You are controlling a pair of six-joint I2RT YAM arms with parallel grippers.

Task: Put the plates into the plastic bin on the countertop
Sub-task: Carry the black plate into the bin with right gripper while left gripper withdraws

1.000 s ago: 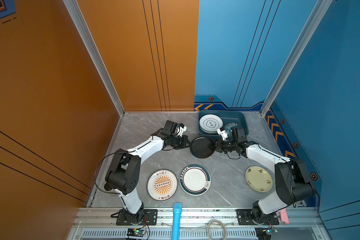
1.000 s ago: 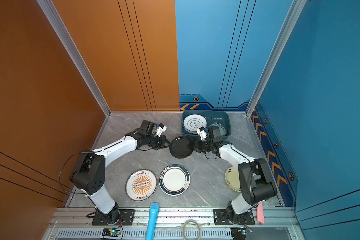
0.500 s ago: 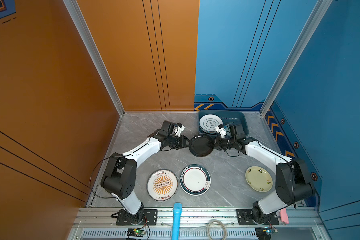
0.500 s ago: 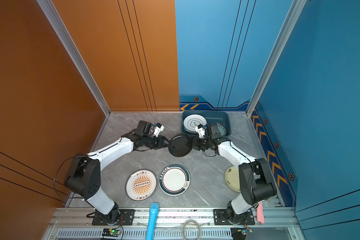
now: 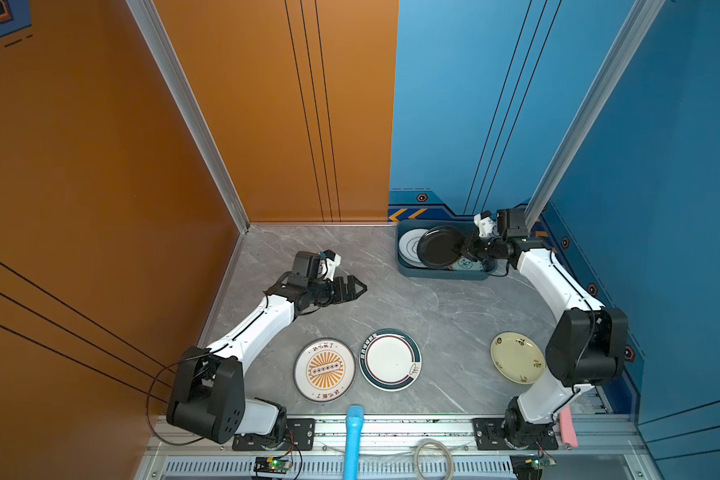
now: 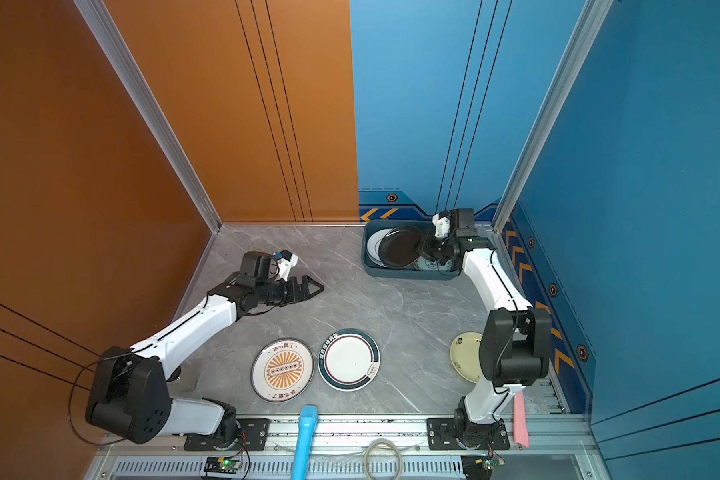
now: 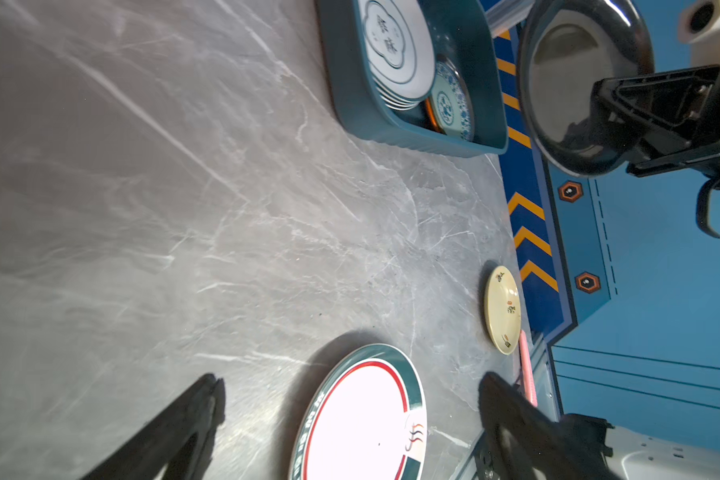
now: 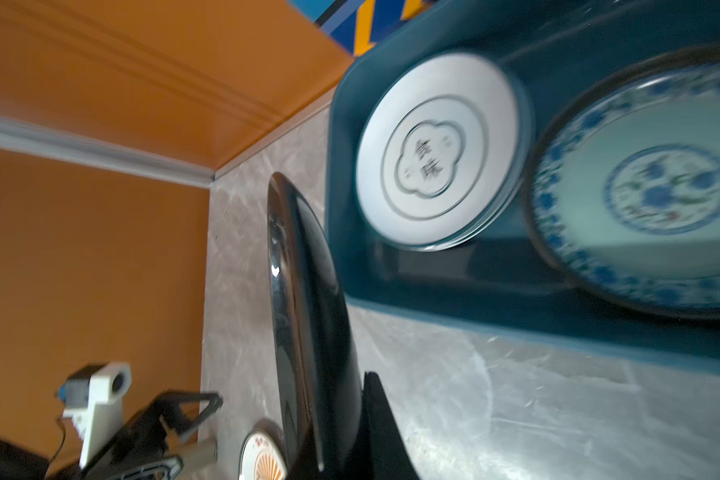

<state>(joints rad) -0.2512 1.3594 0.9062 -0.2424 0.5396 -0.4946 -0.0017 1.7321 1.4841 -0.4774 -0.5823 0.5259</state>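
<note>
Top view, right jaws hold black plate (image 5: 439,247) tilted over bin (image 5: 433,273), left jaws wide

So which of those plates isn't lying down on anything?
The black plate: the right gripper holds it by its rim over the plastic bin. The others lie on the countertop or in the bin.

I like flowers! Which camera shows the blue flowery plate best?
The right wrist view: the blue flowery plate looks big, pattern showing, slightly blurred. The left wrist view shows it small and slanted; both top views show only a sliver.
</note>
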